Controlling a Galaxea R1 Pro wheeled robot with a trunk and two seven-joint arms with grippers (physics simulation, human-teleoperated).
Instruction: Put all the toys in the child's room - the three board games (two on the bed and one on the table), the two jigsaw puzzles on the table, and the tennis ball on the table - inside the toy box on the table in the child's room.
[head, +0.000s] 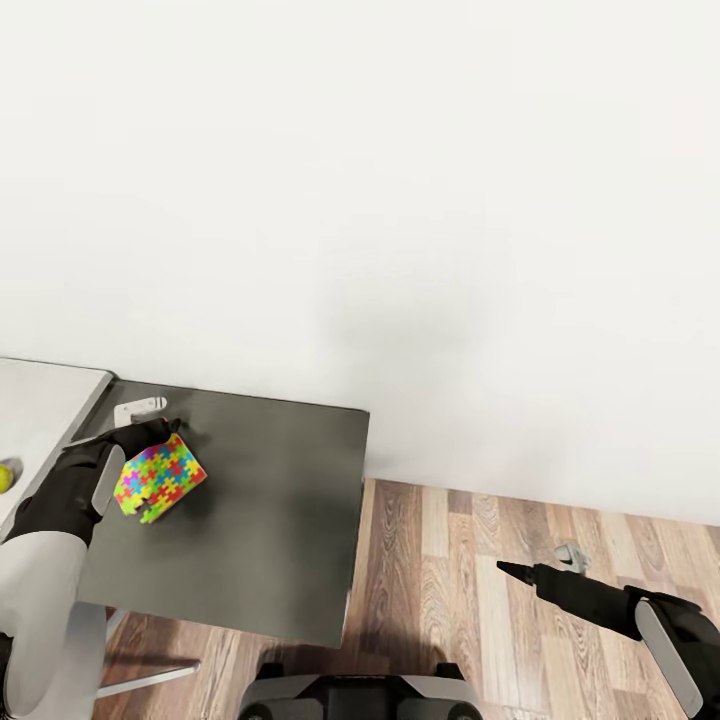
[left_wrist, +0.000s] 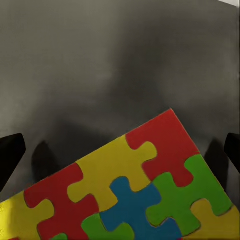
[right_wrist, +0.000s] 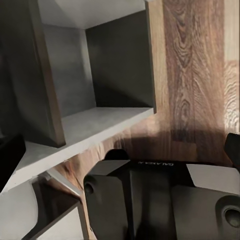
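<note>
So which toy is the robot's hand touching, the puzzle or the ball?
The colourful jigsaw puzzle on the dark table. The left gripper is right at its edge. The tennis ball sits apart on the lighter table, with nothing touching it.

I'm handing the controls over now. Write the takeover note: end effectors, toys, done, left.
Left end effector: at the jigsaw puzzle on the dark table; the left wrist view shows its fingers wide of the puzzle, so no grip is confirmed.
Right end effector: empty, out over the wood floor, fingers wide open in the right wrist view.
Tennis ball: on the pale surface at the left edge.
Done: nothing confirmed; the toy box is not in sight.
Left: puzzle, ball, and the other toys, none of which are in sight.
</note>
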